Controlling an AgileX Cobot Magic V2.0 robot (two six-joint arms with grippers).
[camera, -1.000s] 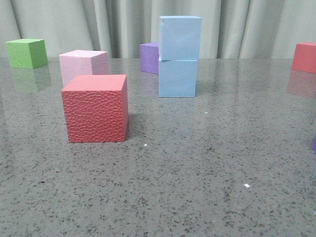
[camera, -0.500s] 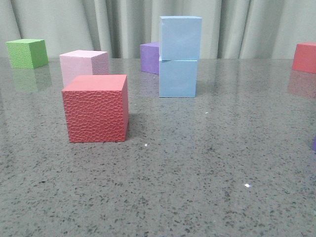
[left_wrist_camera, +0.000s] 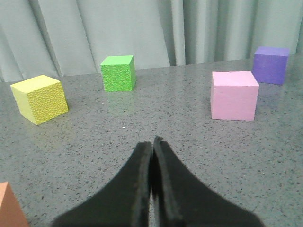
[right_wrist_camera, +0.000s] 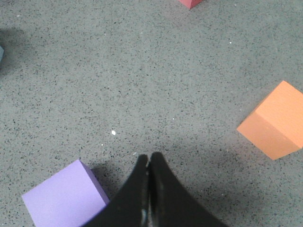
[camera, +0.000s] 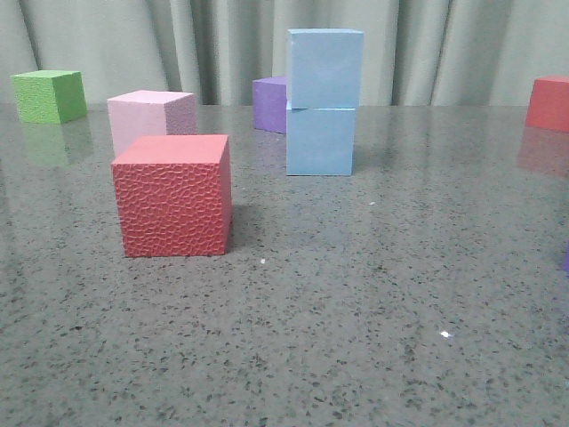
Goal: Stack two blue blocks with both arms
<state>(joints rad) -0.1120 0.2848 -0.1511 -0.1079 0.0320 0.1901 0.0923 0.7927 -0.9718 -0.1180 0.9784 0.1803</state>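
Two pale blue blocks stand stacked near the back middle of the table in the front view: the upper blue block [camera: 324,68] rests squarely on the lower blue block [camera: 320,140]. No arm or gripper shows in the front view. In the left wrist view my left gripper [left_wrist_camera: 152,141] is shut with nothing between its fingers, low over bare table. In the right wrist view my right gripper [right_wrist_camera: 148,157] is shut and empty, beside a light purple cube [right_wrist_camera: 64,196]. Neither wrist view shows the blue stack clearly.
A red textured cube [camera: 173,194] stands front left, a pale pink cube [camera: 151,116] behind it, a green cube [camera: 49,95] far left, a purple cube [camera: 269,103] behind the stack, another red cube [camera: 548,102] far right. A yellow cube [left_wrist_camera: 40,98] and an orange cube [right_wrist_camera: 275,121] show in the wrist views.
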